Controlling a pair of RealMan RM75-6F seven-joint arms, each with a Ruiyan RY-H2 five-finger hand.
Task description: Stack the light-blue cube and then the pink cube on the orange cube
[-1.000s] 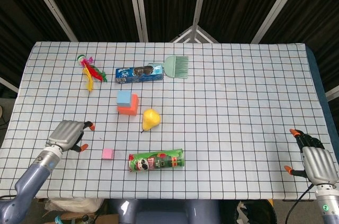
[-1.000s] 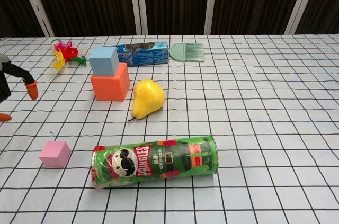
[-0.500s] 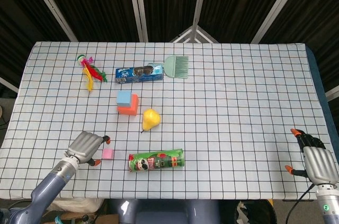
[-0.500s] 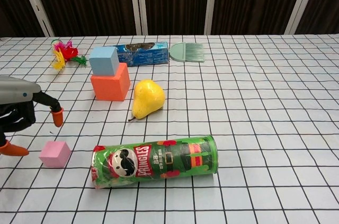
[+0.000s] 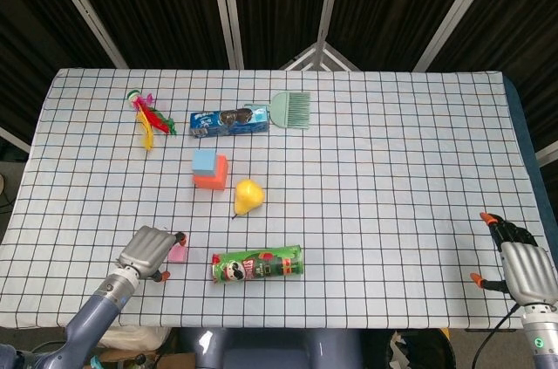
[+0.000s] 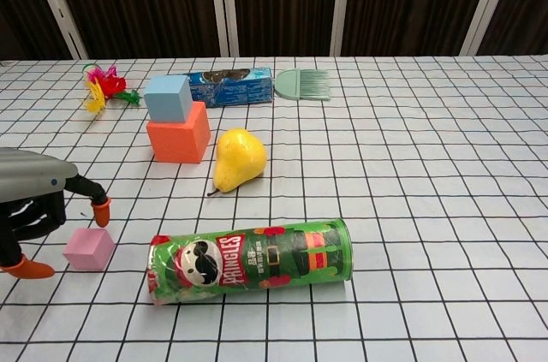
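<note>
Left hand: your left hand [image 6: 34,212] sits near the table's front-left corner with fingers apart, arched around the pink cube and holding nothing; whether a fingertip touches the cube, the pictures do not show.
Right hand: your right hand [image 5: 517,260] rests at the front-right corner, fingers spread, holding nothing.
Pink cube: the pink cube [image 6: 88,248] lies on the table [image 5: 392,168] near the front-left, between your left hand's fingers and just left of the can.
Blue cube: the blue cube [image 6: 168,97] sits on top of the orange cube, set toward its back-left.
Orange cube: the orange cube [image 6: 178,141] stands left of the table's centre, just left of the pear.
Pear: the yellow pear [image 6: 237,159] lies near the centre-left.
Can: a green crisp can [image 6: 250,260] lies on its side near the front edge.
Back-left items: a blue snack packet [image 5: 228,122], a green brush [image 5: 292,110] and a bright feathered toy [image 5: 146,116] lie toward the back-left.
</note>
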